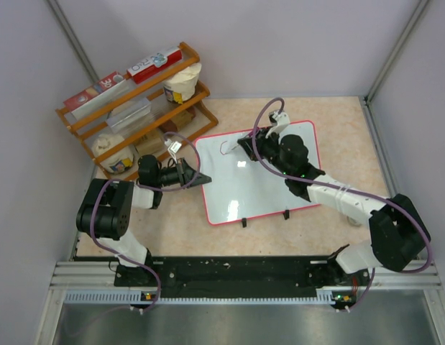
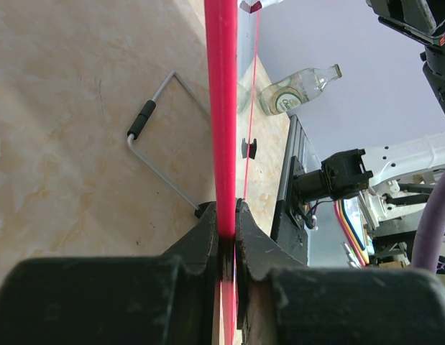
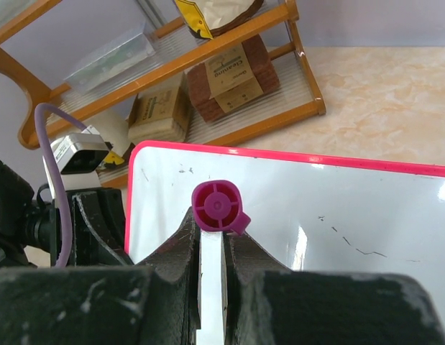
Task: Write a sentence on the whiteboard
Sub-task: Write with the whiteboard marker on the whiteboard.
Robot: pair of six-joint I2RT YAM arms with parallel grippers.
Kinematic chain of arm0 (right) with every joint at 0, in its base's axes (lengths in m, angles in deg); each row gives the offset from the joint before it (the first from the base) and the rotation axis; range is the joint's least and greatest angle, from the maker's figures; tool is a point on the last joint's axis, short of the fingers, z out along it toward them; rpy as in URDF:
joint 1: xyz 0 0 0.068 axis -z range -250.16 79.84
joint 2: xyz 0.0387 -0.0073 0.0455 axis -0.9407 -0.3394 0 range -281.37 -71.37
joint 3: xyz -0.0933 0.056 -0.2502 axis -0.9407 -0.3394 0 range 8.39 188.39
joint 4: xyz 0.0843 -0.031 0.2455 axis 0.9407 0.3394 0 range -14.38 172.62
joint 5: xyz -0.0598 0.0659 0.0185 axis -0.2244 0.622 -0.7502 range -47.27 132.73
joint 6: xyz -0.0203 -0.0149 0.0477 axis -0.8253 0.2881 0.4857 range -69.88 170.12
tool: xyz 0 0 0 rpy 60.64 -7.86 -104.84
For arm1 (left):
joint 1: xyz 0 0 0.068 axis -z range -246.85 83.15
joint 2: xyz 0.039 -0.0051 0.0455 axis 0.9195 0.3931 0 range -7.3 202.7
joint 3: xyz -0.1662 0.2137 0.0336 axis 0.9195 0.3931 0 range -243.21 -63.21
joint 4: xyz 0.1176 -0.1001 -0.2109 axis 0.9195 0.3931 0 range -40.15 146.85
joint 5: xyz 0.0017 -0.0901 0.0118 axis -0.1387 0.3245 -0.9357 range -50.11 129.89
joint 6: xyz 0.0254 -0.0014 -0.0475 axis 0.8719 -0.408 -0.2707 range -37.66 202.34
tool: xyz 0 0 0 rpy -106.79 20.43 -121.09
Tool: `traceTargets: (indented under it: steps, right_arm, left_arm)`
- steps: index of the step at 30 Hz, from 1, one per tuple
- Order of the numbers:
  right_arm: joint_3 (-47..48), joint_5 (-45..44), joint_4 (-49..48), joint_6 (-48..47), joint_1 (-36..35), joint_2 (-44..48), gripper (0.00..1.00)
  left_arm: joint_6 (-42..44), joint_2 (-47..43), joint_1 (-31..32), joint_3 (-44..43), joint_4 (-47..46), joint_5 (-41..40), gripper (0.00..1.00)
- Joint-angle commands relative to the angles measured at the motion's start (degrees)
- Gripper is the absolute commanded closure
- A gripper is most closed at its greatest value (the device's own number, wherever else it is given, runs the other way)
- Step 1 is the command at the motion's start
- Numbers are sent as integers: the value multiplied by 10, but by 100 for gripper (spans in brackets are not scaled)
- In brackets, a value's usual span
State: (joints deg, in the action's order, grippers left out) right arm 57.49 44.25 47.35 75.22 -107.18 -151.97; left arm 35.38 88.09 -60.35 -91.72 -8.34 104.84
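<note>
Your left gripper point(image 2: 224, 217) pinched the whiteboard point(image 2: 222, 108) edge-on, plain only from its wrist. Upper centre, your right gripper point(image 3: 211, 238) clamped a marker point(image 3: 217, 206).

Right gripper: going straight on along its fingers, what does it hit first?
Probably the whiteboard: the right gripper, shut on a marker, points at its white face. The marker's tip would land first; how near it is, I can't tell.
</note>
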Motion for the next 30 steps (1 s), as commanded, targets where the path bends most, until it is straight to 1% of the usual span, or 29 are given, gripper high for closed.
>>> traceTargets:
  steps: [1, 14, 30]
  right_arm:
    - [0, -42, 16, -23, -1, 13, 100]
    - [10, -34, 4, -18, -1, 42, 100]
    - [13, -67, -3, -18, 3, 45, 100]
  left_arm:
    - [44, -2, -1, -15, -11, -10, 100]
    - [49, -3, 0, -16, -4, -9, 100]
    - [53, -4, 0, -16, 2, -11, 100]
